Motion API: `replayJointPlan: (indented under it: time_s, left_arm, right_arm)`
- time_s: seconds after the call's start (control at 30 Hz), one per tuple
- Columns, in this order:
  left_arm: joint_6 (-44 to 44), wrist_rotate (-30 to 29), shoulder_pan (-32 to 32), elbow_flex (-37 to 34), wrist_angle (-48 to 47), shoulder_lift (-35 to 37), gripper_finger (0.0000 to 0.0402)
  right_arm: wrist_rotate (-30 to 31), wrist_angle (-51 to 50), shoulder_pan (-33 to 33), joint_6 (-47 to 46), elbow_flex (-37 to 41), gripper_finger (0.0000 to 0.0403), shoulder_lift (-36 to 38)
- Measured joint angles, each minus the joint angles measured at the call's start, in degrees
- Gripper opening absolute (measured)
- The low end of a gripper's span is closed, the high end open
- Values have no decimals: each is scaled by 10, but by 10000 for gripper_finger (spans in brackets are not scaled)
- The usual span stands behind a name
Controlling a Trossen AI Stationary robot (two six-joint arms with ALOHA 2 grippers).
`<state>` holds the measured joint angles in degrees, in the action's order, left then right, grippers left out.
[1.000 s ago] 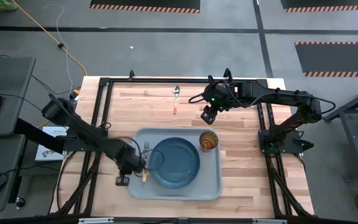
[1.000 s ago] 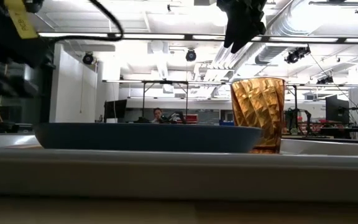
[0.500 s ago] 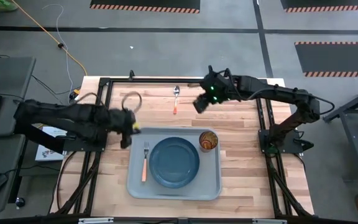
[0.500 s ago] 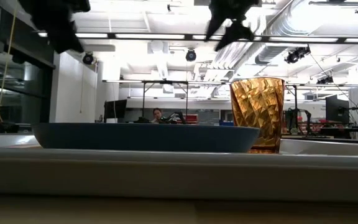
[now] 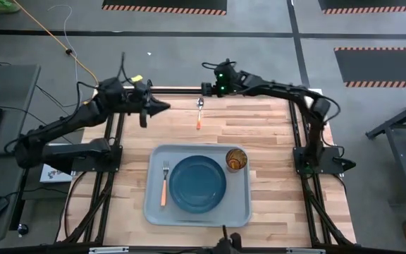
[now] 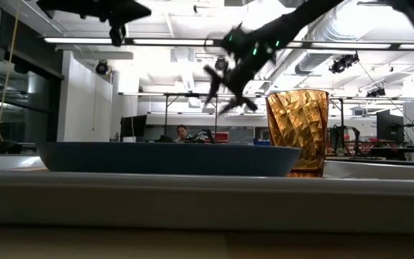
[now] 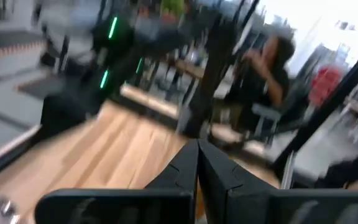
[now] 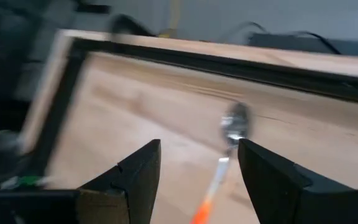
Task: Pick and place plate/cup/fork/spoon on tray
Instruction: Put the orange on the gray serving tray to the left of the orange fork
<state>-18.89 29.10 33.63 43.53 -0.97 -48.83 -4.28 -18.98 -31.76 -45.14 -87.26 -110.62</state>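
From above, the plate (image 5: 198, 185), fork (image 5: 164, 182) and cup (image 5: 236, 159) sit on the tray (image 5: 154, 212); the spoon (image 5: 199, 111) lies on bare wood beyond it. Right wrist: the right gripper (image 8: 197, 163), fingers spread, frames the spoon (image 8: 229, 144), probably lining up a pick. Left wrist: the left gripper (image 7: 197, 163) is closed and empty, parked clear.

The high camera looks straight down on the whole table, with the tray (image 5: 197, 185) near its front edge. The low camera sits level just before that tray's rim (image 6: 192, 194), facing the room behind. Both share the plate (image 5: 199, 183) and cup (image 6: 297, 132). The right wrist camera looks close at the far tabletop; the left looks out across the room.
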Motion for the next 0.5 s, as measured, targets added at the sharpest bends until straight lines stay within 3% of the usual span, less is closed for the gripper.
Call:
replayJointPlan:
  time_s: [0.23,0.5]
  left_arm:
    - [-50,0,2,0,60,0,0]
    - [-60,0,0,0,53,0,0]
  right_arm:
    - [-4,33,-8,-31,0,206,-87]
    - [-9,14,-10,-12,-33,191,-107]
